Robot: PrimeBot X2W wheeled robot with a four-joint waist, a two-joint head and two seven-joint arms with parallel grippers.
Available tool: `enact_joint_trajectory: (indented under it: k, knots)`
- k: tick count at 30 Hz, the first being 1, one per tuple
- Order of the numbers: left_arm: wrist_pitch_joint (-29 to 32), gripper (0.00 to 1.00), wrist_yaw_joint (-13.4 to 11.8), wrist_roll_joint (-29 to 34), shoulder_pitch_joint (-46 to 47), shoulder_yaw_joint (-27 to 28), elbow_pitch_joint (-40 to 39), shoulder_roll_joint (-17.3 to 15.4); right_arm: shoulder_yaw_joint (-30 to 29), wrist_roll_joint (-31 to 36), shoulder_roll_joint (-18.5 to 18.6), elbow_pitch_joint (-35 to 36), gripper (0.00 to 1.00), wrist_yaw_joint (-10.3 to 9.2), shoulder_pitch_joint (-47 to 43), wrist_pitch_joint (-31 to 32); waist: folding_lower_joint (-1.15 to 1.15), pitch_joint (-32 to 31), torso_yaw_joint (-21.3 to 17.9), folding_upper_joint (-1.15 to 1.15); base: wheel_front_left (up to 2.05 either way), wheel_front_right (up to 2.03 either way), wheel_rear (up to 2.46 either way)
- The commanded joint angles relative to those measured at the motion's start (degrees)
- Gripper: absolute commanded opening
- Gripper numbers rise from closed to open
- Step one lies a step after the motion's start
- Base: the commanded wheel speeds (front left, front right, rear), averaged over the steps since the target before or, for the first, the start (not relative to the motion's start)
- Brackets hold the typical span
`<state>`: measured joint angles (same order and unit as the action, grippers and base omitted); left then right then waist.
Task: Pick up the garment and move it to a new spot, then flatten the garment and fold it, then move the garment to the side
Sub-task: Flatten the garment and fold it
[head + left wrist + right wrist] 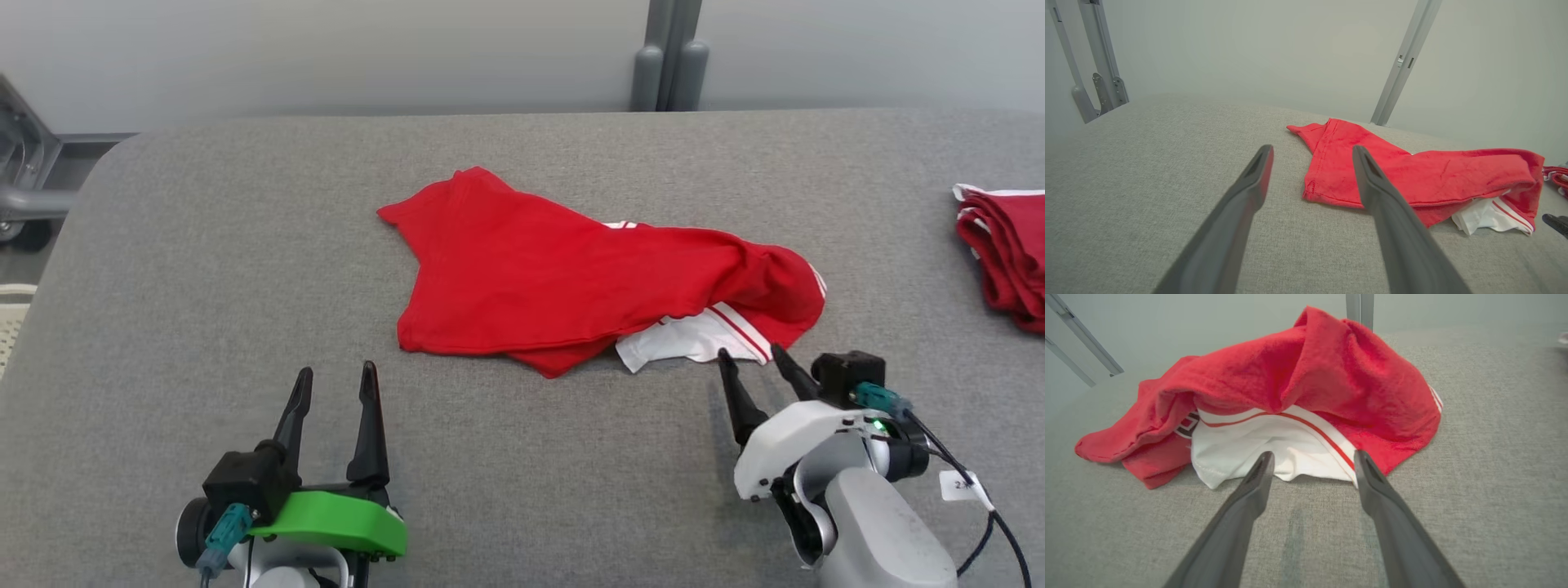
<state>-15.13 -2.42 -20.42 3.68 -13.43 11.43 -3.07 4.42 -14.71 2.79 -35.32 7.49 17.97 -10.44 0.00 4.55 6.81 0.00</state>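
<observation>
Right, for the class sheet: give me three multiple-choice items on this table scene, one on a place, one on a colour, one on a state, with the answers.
1. Where on the table does the second red pile lie in the head view?
A) far left
B) far right
C) between the grippers

2. What colour is the part of the garment nearest the right gripper?
A) blue
B) black
C) white with red stripes

3. How does the right gripper stand?
A) open, holding nothing
B) shut on the garment
C) shut on the pile

Answers:
1 B, it sits at the right edge.
2 C, white striped cloth lies just before its fingers.
3 A, its fingers stand spread at the cloth's edge, not closed on it.
</observation>
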Motion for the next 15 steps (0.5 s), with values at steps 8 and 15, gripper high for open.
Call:
enact_joint_trajectory:
  k: [8,15]
  knots:
    - [0.01,1.0,-0.04,-0.82,1.81,-0.2,-0.7,0.14,-1.12,10.76,0.25,-12.18,1.0,-0.01,8.36,3.09,0.0,3.02,4.38,0.0,0.0,0.0,0.0]
    - [0.0,1.0,-0.83,-2.11,1.94,-0.18,-1.0,0.16,-2.35,13.58,0.24,-17.87,0.41,-0.01,11.27,3.24,0.0,3.5,4.84,0.0,0.0,0.0,0.0]
